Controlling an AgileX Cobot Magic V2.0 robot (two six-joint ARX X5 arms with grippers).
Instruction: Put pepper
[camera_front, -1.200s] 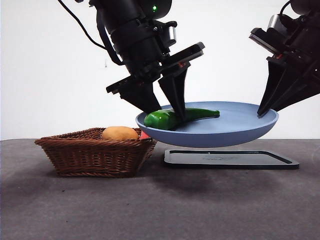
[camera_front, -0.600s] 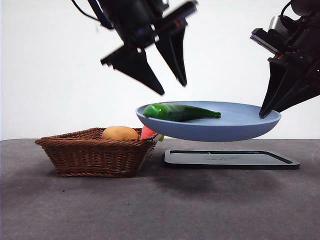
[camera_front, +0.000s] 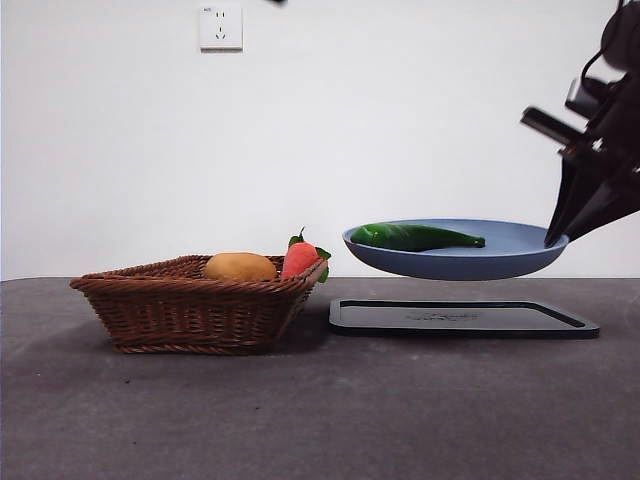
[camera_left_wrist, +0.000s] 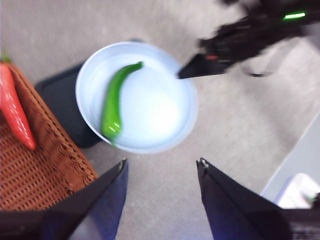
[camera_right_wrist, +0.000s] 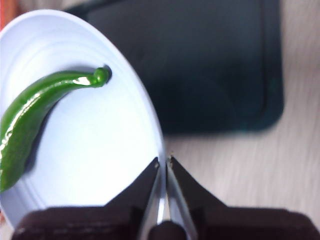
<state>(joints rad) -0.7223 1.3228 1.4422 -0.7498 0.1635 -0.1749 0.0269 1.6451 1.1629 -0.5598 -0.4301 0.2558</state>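
A: Start with the biggest thing. What sits around the blue plate?

B: The dark table runs under everything. The wicker basket stands on it, off to the side of the plate, holding a yellow-brown potato and a red-orange carrot with green leaves. The flat black tray lies on the table directly below the plate, and the plate hangs in the air above it, not touching it.

A: What holds the plate up?

B: The right gripper. Its two black jaws are pressed together on the plate's rim, with the thin edge pinched between their tips.

A: And the pepper?

B: It lies inside the plate, along the side far from the pinched rim, its thin end pointing towards the plate's middle. It is well apart from the right gripper's tips.

A: The other arm?

B: The left gripper hovers high above the plate with its jaws spread and nothing between them, clear of the pepper. A wall socket is on the white wall.
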